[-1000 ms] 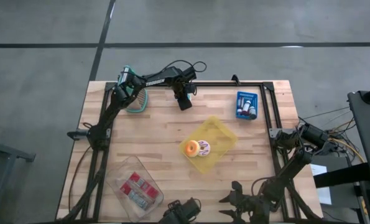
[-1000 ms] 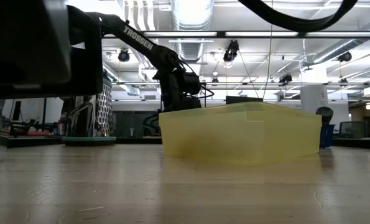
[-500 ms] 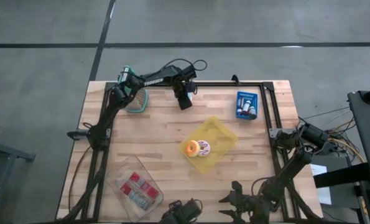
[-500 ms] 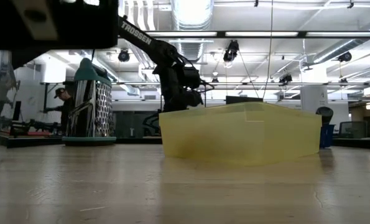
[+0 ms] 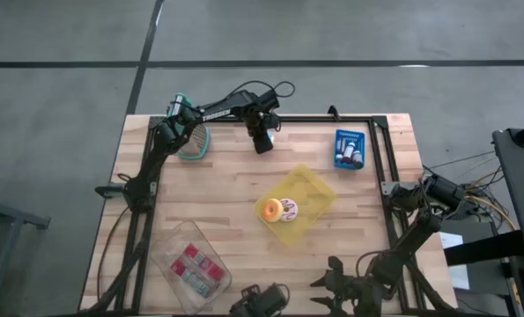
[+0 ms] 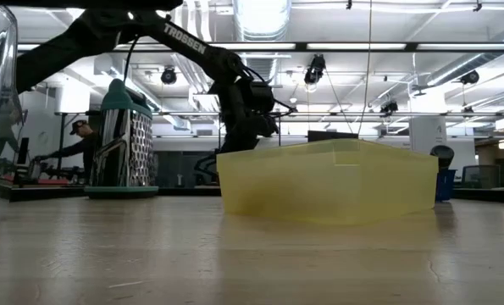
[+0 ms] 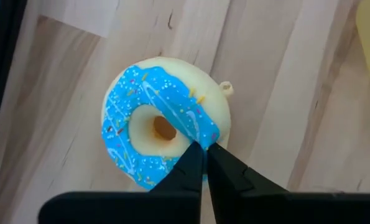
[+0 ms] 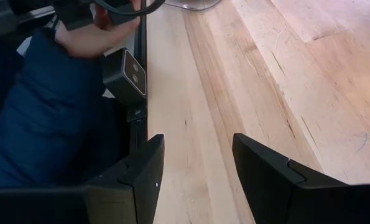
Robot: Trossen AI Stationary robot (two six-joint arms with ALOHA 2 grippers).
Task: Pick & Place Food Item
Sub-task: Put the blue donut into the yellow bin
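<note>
Donut (image 7: 163,134) blue-iced, lifted just above desk (image 5: 226,176) near far edge | left tool (image 7: 203,165) pinching its ring wall | likely soft, light; grip gently | right tool (image 8: 194,168) spread, parked at near edge

Matt pale wood table (image 5: 226,176); translucent yellow plastic bin (image 6: 328,182); glossy blue-iced donut (image 7: 163,134); shiny metal grater (image 6: 124,140) w/ teal plastic base.

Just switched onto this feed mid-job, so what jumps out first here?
The left gripper is pinched shut on the rim of a blue-iced donut near the table's far edge. Mid-table, the yellow bin already holds two donuts. The right gripper waits open at the near edge.
</note>
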